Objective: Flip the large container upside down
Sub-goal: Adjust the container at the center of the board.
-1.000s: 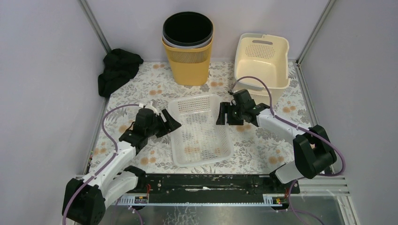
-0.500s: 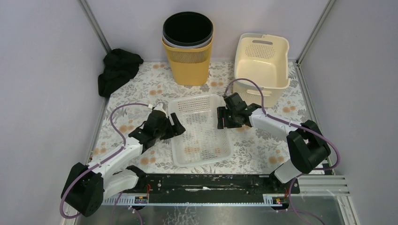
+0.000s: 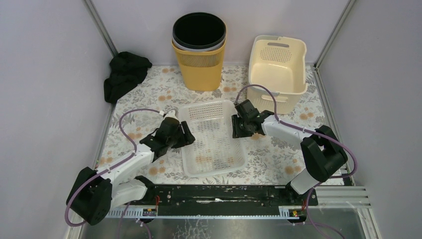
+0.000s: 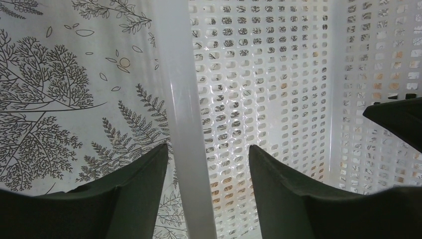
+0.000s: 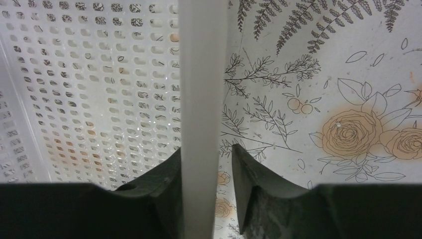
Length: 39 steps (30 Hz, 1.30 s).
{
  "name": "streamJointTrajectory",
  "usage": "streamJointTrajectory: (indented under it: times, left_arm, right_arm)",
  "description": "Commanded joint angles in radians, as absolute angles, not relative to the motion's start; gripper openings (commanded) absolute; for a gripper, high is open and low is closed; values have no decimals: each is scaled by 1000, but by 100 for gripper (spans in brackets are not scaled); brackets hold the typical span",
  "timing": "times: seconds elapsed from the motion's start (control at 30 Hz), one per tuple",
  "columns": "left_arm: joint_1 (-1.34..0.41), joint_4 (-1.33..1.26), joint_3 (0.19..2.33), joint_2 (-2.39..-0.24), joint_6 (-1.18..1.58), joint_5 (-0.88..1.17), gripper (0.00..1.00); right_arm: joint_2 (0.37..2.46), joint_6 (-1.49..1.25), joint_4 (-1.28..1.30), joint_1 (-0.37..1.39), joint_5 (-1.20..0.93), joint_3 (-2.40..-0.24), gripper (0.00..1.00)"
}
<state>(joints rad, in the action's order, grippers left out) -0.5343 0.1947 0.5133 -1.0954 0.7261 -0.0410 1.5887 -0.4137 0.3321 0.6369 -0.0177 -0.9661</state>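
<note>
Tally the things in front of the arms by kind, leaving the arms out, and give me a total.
Perforated baskets: 2 (white basket, cream basket)
Waste bins: 3 (yellow, grey and black, nested)
Cloths: 1 (black cloth)
Total: at least 6

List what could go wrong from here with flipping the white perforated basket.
The left gripper straddles the rim of the white perforated plastic basket with wide gaps, while the right gripper nearly hugs the opposite rim; uneven closing might skew the basket.
Both holds are on a thin rim only, so the basket may slip or pivot mid-flip.
The cream plastic tub stands behind the right arm and could be struck.
</note>
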Motion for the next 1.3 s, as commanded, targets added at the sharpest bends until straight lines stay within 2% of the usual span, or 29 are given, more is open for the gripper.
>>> streamJointTrajectory:
  times: [0.0,0.1,0.23,0.37,0.47,0.77,1.27]
  left_arm:
    - [-544,152,549,-1114,712,-60,65]
    - [-546,151,555,-1124,712,-59,62]
    - [-549,153,564,-1117,709,-56,60]
    - [-549,164,574,-1103,710,-57,64]
    - [-551,185,589,-1084,709,-59,69]
    - [-550,279,649,-996,706,-68,78]
    - [-550,384,697,-898,696,-93,81]
  right_arm:
    - [1594,-403,337,649,-7,-1007,39]
    - [1594,-402,339,649,-11,-1012,31]
    - [1591,-398,343,650,-13,-1015,15]
    - [1587,-397,350,649,-17,-1016,1]
    - [1575,-397,353,649,-18,-1014,0]
    - [1529,-404,365,649,-38,-1019,0]
    - [1475,-456,329,649,-74,-976,0]
